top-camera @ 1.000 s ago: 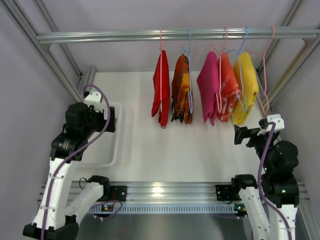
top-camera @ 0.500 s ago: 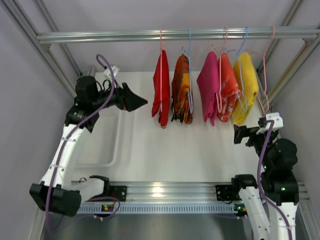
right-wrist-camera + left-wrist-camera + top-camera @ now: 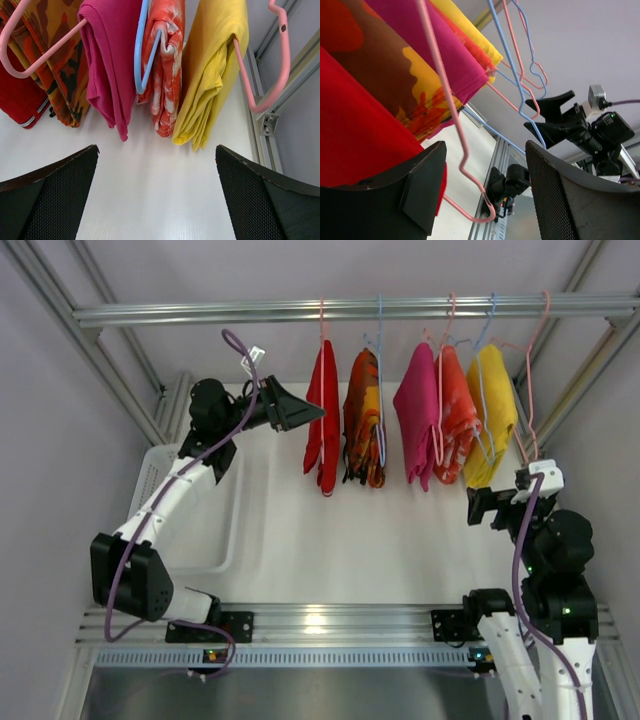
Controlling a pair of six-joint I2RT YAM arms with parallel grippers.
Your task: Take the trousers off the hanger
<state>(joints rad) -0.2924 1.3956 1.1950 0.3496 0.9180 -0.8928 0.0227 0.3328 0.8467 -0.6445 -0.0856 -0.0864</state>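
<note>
The red trousers [image 3: 322, 420] hang folded over a pink hanger [image 3: 322, 330] near the middle of the rail. The orange patterned trousers [image 3: 363, 422] hang beside them on a blue hanger. My left gripper [image 3: 300, 412] is open, raised just left of the red trousers. In the left wrist view the red cloth [image 3: 355, 140] lies against the left finger [image 3: 415, 190], and the pink hanger's lower corner [image 3: 480, 216] sits between the jaws of the gripper [image 3: 485, 195]. My right gripper [image 3: 488, 508] is open and empty, low at the right, facing the clothes [image 3: 157, 195].
A magenta cloth [image 3: 417, 410], an orange-white cloth [image 3: 458, 420] and a yellow cloth [image 3: 492, 410] hang further right on the rail [image 3: 200, 312]. An empty pink hanger [image 3: 535, 390] hangs at the far right. A white tray [image 3: 215, 540] lies on the table's left.
My left arm has lifted from over the white tray and reached up and right to the red trousers. The right arm has hardly moved.
</note>
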